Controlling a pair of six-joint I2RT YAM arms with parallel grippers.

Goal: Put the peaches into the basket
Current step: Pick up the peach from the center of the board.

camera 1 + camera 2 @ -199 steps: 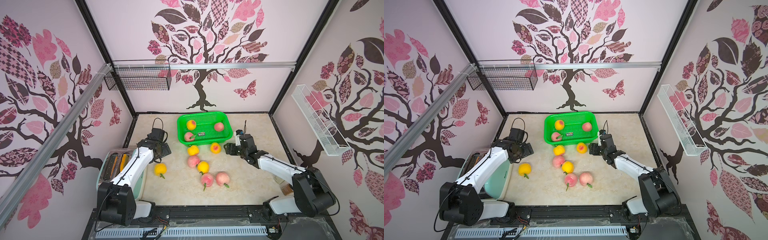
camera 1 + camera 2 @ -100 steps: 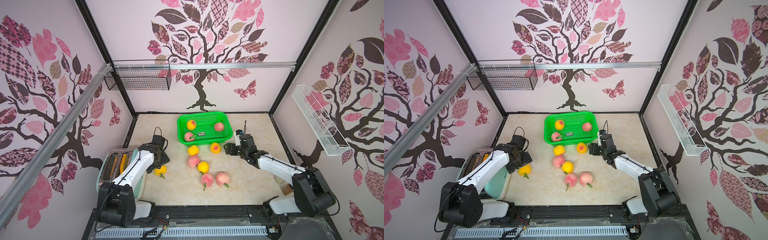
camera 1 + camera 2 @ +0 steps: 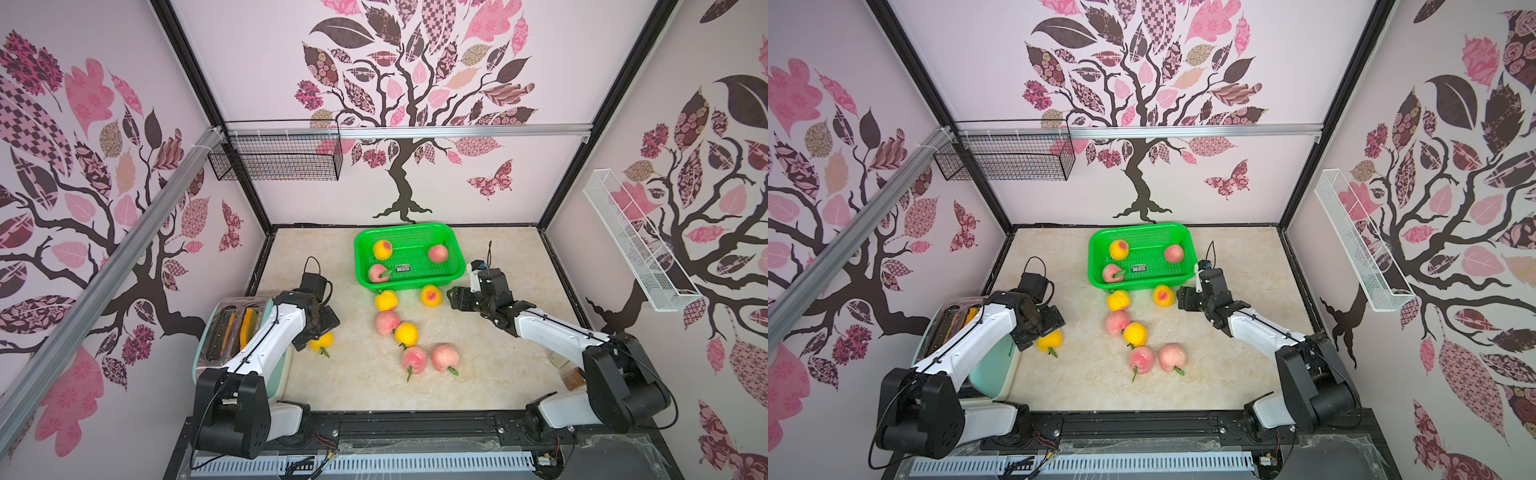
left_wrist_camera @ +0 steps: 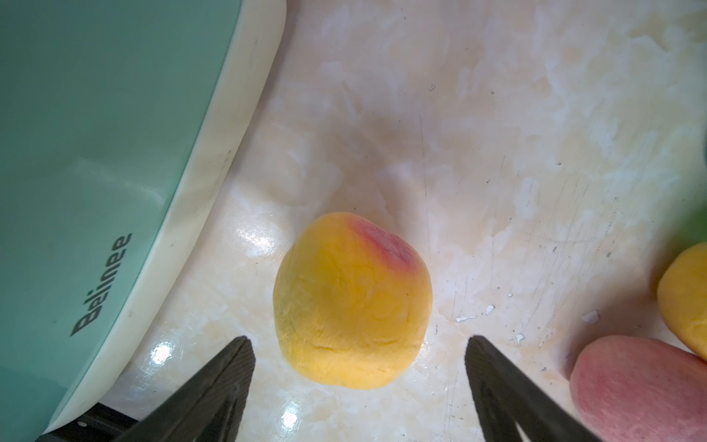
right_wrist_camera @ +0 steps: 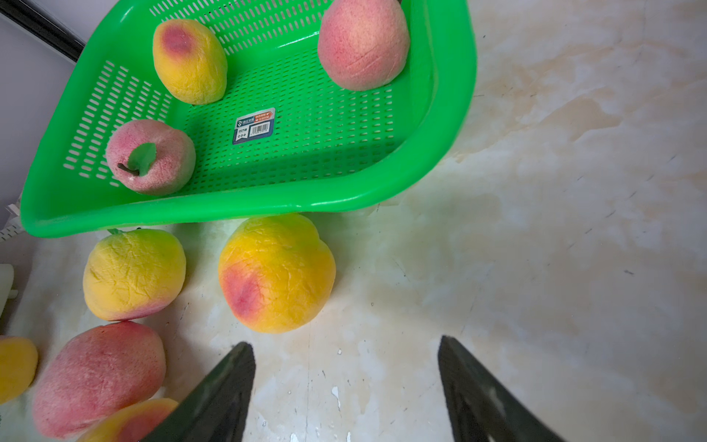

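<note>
Basket (image 3: 415,284): green, perforated, set at the far side of the table (image 3: 498,374); three peaches (image 3: 378,273) are held inside, one yellow, two pink. Seven more are laid out on the table in front of it. Left gripper (image 4: 359,342): jaws spread wide, placed on either side of a lone yellow peach (image 4: 352,302) beside the toaster (image 4: 95,153), no contact seen. Right gripper (image 5: 344,344): jaws parted, nothing between them, held near a red-spotted peach (image 5: 275,273) just in front of the basket's near wall
</note>
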